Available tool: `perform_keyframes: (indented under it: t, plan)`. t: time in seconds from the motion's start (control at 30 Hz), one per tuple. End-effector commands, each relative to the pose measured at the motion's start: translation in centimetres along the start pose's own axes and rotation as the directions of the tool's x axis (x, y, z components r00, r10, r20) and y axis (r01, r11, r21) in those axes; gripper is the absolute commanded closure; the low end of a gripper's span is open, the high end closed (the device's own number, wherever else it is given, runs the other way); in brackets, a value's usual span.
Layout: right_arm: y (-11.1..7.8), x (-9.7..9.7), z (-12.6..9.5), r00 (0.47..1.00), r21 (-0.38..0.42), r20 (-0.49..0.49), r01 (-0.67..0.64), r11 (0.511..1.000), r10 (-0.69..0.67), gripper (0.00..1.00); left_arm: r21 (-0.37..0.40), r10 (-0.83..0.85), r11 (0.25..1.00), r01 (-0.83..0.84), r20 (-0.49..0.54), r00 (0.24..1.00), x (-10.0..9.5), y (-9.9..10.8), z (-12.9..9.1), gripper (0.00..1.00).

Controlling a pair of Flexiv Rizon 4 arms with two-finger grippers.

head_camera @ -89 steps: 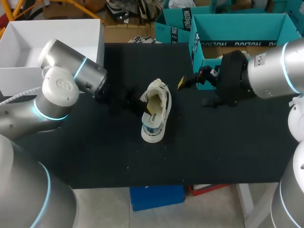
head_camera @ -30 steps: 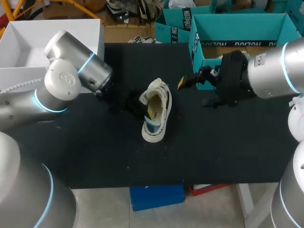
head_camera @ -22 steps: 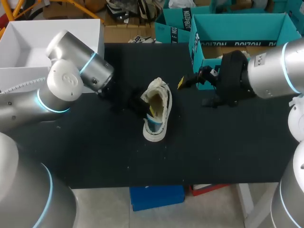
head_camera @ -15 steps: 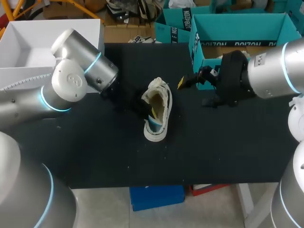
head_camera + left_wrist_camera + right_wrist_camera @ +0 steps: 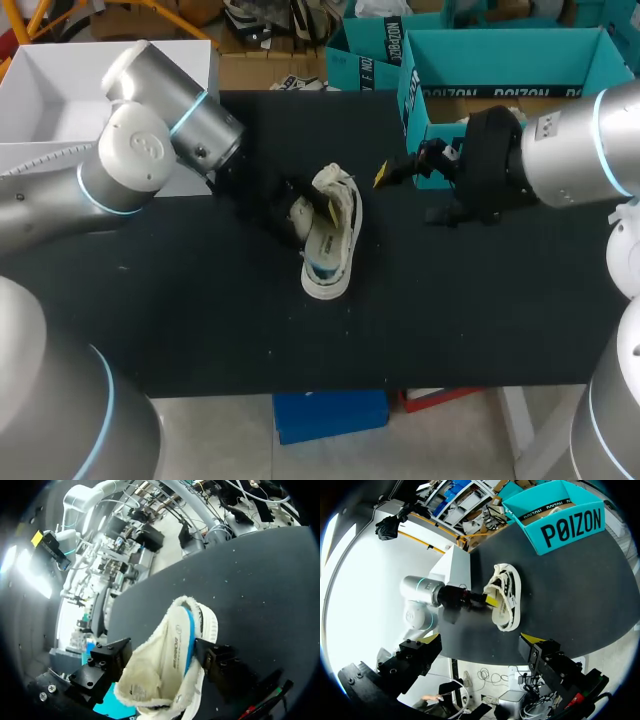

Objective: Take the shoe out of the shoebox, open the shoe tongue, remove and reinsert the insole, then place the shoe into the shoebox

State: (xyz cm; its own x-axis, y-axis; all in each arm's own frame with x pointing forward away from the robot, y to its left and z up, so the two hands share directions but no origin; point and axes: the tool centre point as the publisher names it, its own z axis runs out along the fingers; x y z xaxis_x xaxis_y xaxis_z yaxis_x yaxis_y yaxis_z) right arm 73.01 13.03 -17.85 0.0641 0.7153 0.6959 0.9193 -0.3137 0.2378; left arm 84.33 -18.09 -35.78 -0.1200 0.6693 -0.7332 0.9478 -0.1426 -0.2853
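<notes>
A white sneaker [image 5: 330,245] lies in the middle of the black table, heel toward the front edge. Its cream fleecy inside [image 5: 160,665], with a blue strip beside it, fills the space between my left gripper's [image 5: 162,655] fingers. They stand wide apart at the tongue, and I cannot make out a firm grip. From above, the left gripper [image 5: 296,214] sits at the shoe's left side by a white flap. My right gripper [image 5: 480,640] is open and empty, hovering by the teal shoebox [image 5: 500,70] at the back right, well away from the sneaker [image 5: 505,597].
A white open box [image 5: 100,90] stands at the back left, next to my left arm. A second teal box [image 5: 365,50] sits behind the table. Bare black table surface [image 5: 450,320] stretches in front of and to the right of the shoe.
My left gripper's fingers have gone from shut to wide apart at the shoe's tongue. A white flap now shows on the shoe's left. The left arm swung back slightly; the right arm kept still.
</notes>
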Motion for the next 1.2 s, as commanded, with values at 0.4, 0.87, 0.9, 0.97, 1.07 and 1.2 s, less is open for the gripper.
perform_keyframes:
  t: [0.4, 0.87, 0.9, 0.97, 1.07, 1.2]
  plan:
    - [0.0, 0.0, 0.0, 1.0, -0.001, 0.001, 0.0, 1.0, 0.0, 0.0, 0.014, 0.081, 0.997, -0.08, -0.157, 0.984, 0.5, -2.2, -1.2, 1.0]
    - [0.0, 0.0, 0.0, 1.0, -0.001, 0.001, 0.0, 1.0, 0.0, 0.0, 0.025, 0.101, 0.995, -0.098, -0.291, 0.951, 2.8, -1.8, 0.7, 1.0]
    - [0.0, 0.0, 0.0, 1.0, -0.001, 0.001, 0.0, 1.0, 0.0, 0.0, 0.026, 0.101, 0.995, -0.098, -0.292, 0.951, 2.8, -1.8, 1.0, 1.0]
    - [0.0, 0.0, 0.0, 1.0, -0.001, 0.001, 0.0, 1.0, 0.0, 0.0, 0.033, 0.108, 0.994, -0.103, -0.301, 0.947, 2.7, -1.9, 1.4, 1.0]
    - [0.0, 0.0, 0.0, 1.0, -0.001, 0.001, 0.0, 1.0, 0.0, 0.0, 0.049, 0.115, 0.993, -0.105, -0.323, 0.94, 2.8, -2.0, 2.1, 1.0]
    - [0.0, 0.0, 0.0, 1.0, -0.001, 0.001, 0.0, 1.0, 0.0, 0.0, 0.074, 0.117, 0.993, -0.096, -0.354, 0.928, 3.3, -2.4, 2.7, 1.0]
